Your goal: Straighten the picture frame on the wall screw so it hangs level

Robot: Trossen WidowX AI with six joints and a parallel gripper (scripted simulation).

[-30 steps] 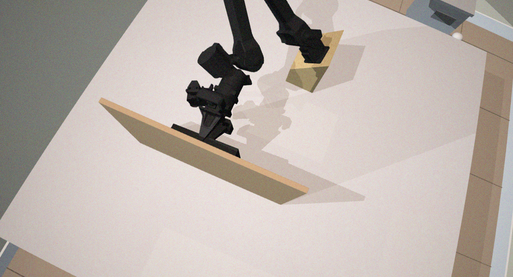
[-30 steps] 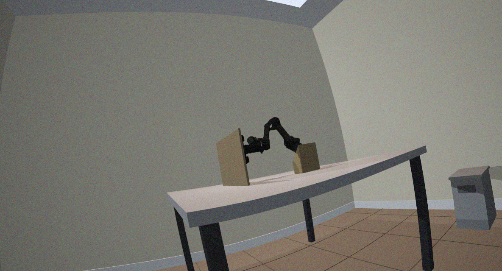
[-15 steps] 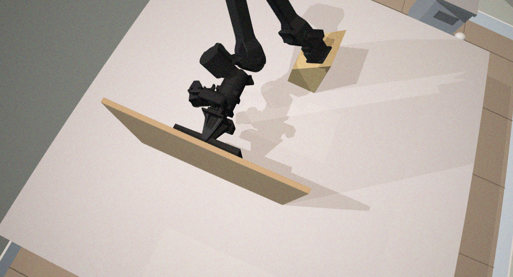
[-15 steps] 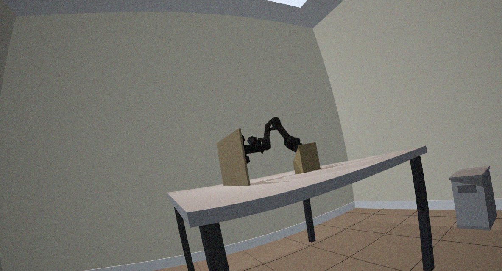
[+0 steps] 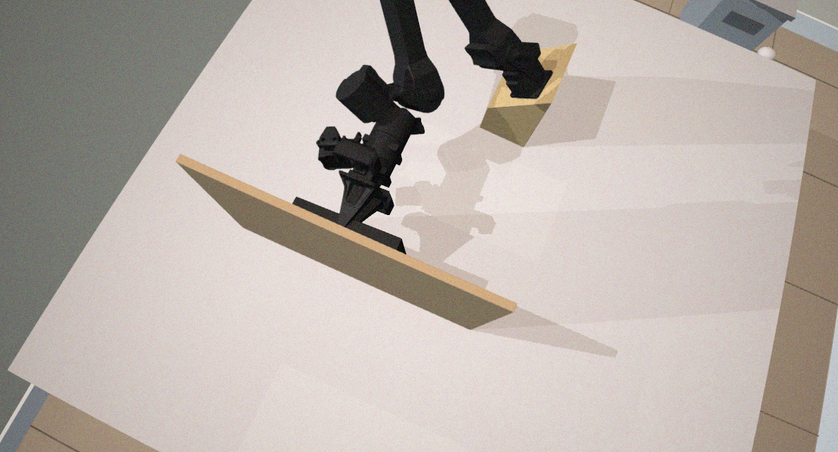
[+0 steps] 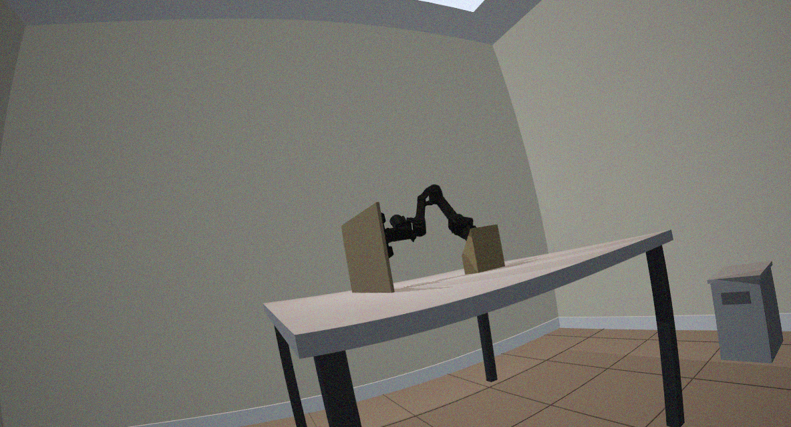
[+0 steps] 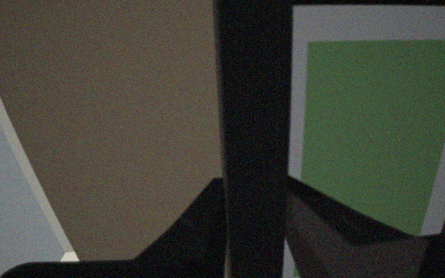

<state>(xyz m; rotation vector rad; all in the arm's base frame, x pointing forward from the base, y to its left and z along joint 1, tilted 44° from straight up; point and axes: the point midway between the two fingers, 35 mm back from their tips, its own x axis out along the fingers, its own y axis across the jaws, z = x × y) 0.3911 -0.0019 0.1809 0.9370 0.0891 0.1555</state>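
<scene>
1. The gripper (image 5: pixel 344 222) (image 6: pixel 389 234) (image 7: pixel 249 186) is clamped on a black bar of the picture frame (image 5: pixel 383 238) (image 6: pixel 390 252) (image 7: pixel 253 96), one finger on either side.
2. The frame is at the upright tan board (image 5: pixel 345 247) (image 6: pixel 367 252) (image 7: pixel 142 105), on the side facing the arm (image 5: pixel 407 33) (image 6: pixel 421 206).
3. Inside the frame, a pale border surrounds a green panel (image 7: pixel 377 126).
4. The board stands on the table (image 5: pixel 175 332) (image 6: pixel 409 318).
5. The screw is hidden; whether the frame is level cannot be told.

The pale worktop (image 5: pixel 351 379) (image 6: pixel 331 314) spreads below my hand (image 5: pixel 345 219) (image 6: pixel 388 235) (image 7: pixel 255 180); an upright board (image 5: pixel 351 256) (image 6: pixel 367 252) (image 7: pixel 121 105) stands beyond it; a wooden block (image 5: pixel 515 123) (image 6: pixel 488 248) sits behind.
</scene>
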